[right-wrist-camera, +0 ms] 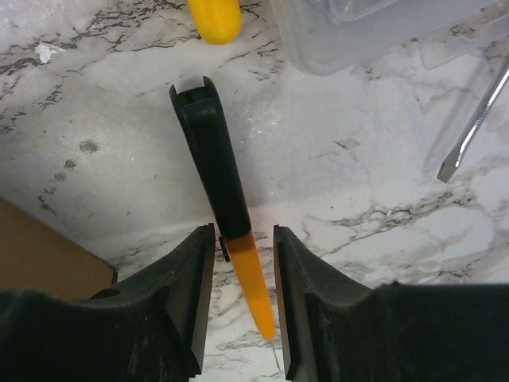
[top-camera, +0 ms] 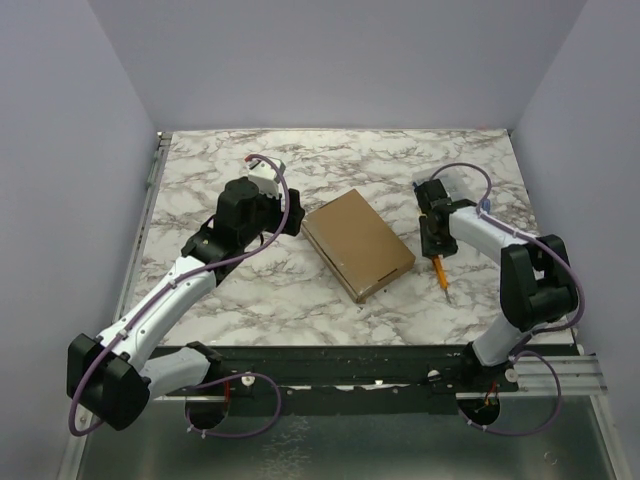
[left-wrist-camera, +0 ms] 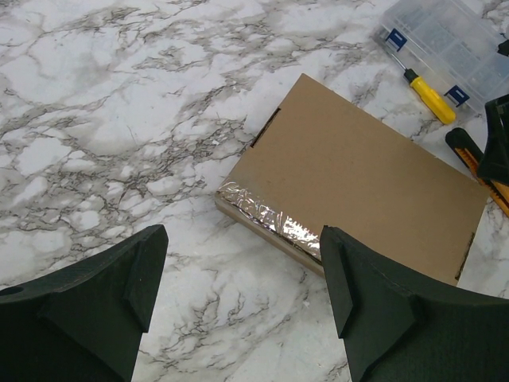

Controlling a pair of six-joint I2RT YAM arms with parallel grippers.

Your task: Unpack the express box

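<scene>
The express box [top-camera: 358,243] is a flat brown cardboard mailer lying shut in the middle of the marble table. In the left wrist view the express box [left-wrist-camera: 358,171] has a strip of shiny tape [left-wrist-camera: 270,215] along its near edge. My left gripper [top-camera: 280,210] stands just left of the box, and my left gripper [left-wrist-camera: 242,239] is wide open with nothing between its fingers. My right gripper [right-wrist-camera: 244,239] is right of the box, over a black-and-orange utility knife [right-wrist-camera: 219,175]. The jaws stand slightly apart, with a gap on each side of the knife. The knife's orange end [top-camera: 441,272] shows on the table.
A clear plastic compartment case [left-wrist-camera: 445,40] sits at the back right, with a yellow-handled screwdriver [left-wrist-camera: 429,95] beside it. A bare metal screwdriver shaft [right-wrist-camera: 473,127] lies to the right of the knife. A corner of the box [right-wrist-camera: 40,247] is just left of my right gripper.
</scene>
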